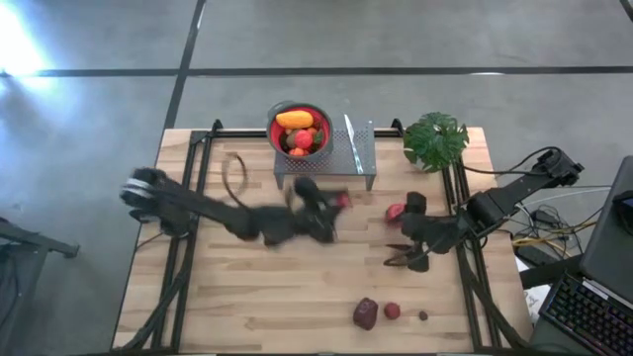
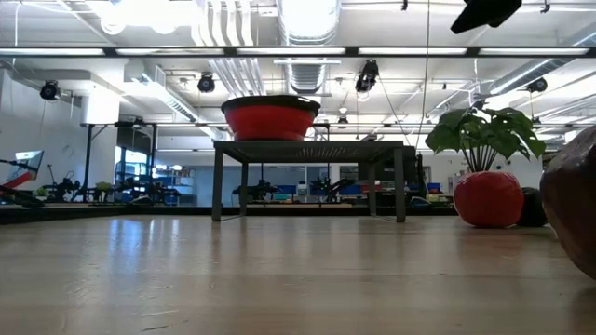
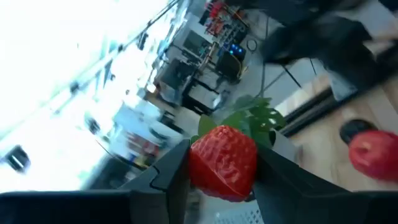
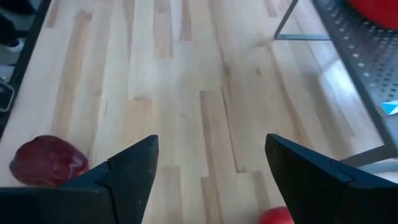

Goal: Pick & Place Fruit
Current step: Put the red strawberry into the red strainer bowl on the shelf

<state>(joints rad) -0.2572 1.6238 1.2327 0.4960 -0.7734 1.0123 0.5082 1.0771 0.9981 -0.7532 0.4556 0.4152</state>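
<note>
The left gripper (image 1: 336,203) sits at the centre of the high view, just below the metal stand (image 1: 361,158), with its jaws clamped on a strawberry (image 3: 224,162). The red bowl (image 1: 299,129) on that stand, in the upper middle of the frame, already holds an orange fruit (image 1: 295,120) and several red ones. The right gripper (image 1: 406,257) is right of centre, its jaws spread wide apart over bare table (image 1: 247,287). A red apple (image 1: 396,212) lies just beside it. Near the bottom edge rest a dark maroon fruit (image 1: 366,313), a small red berry (image 1: 393,311) and a tiny dark one (image 1: 422,316). A potted plant (image 1: 435,140) stands at upper right.
</note>
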